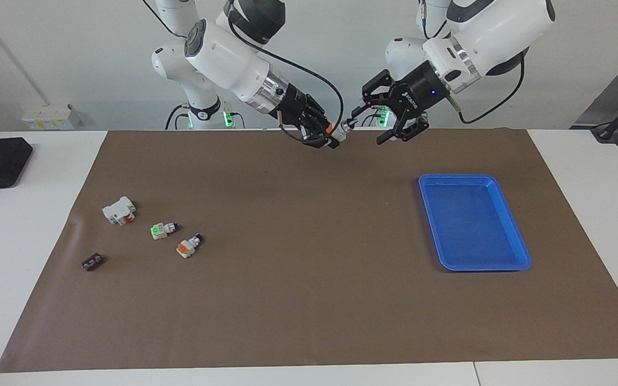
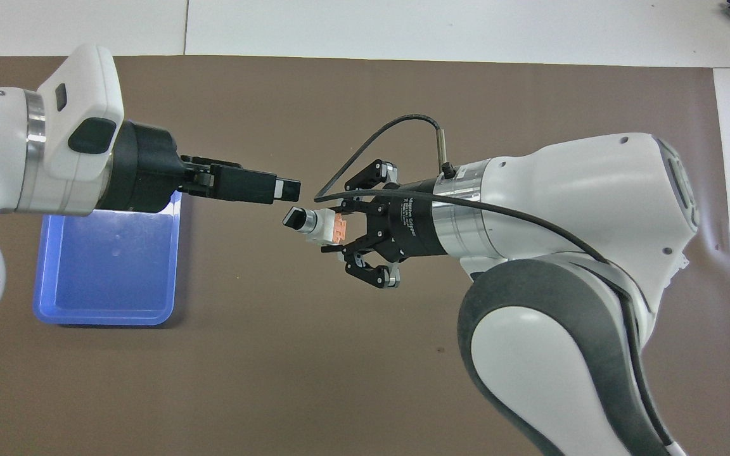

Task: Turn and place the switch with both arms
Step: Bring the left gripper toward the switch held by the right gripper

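While a brown mat (image 1: 309, 300) covers the white table (image 1: 19, 225) under a pale wall, we see the switch (image 1: 341, 132) clamped in the right gripper (image 1: 329, 140) above the mat, knob facing the left gripper (image 1: 389, 126), whose fingers stand apart just beside it.

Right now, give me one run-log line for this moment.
right gripper: shut on switch, midair | left gripper: open, facing switch knob, apart | blue tray: no switch in it
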You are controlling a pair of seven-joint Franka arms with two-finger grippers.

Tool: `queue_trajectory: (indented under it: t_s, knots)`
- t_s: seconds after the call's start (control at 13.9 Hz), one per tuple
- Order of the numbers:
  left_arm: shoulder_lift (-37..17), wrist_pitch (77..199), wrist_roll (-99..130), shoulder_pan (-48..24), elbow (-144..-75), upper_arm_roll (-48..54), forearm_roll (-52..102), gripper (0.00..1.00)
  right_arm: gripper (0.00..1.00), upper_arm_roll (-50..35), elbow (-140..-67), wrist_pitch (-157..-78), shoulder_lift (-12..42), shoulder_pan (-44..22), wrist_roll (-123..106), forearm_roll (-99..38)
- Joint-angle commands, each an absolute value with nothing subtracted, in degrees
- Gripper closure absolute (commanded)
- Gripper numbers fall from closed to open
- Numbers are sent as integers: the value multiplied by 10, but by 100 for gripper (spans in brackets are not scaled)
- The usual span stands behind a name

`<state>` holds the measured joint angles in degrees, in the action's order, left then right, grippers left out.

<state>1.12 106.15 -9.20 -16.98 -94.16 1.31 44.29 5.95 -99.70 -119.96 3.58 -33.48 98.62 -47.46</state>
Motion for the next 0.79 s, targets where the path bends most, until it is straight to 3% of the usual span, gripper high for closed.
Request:
queue_trajectory:
  t_s: [0.0, 0.29, 0.72]
  knots:
    - [28, 1076, -133, -175, -963, 12, 454, 31, 100, 62, -990, -1204, 41, -337, 993, -486]
    - [28, 1073, -141, -176, -964, 12, 452, 53, 100, 62, -990, -1202, 41, -336, 992, -486]
    - [38, 1070, -155, -188, -980, 14, 449, 57, 100, 62, -990, -1203, 41, -336, 992, -486]
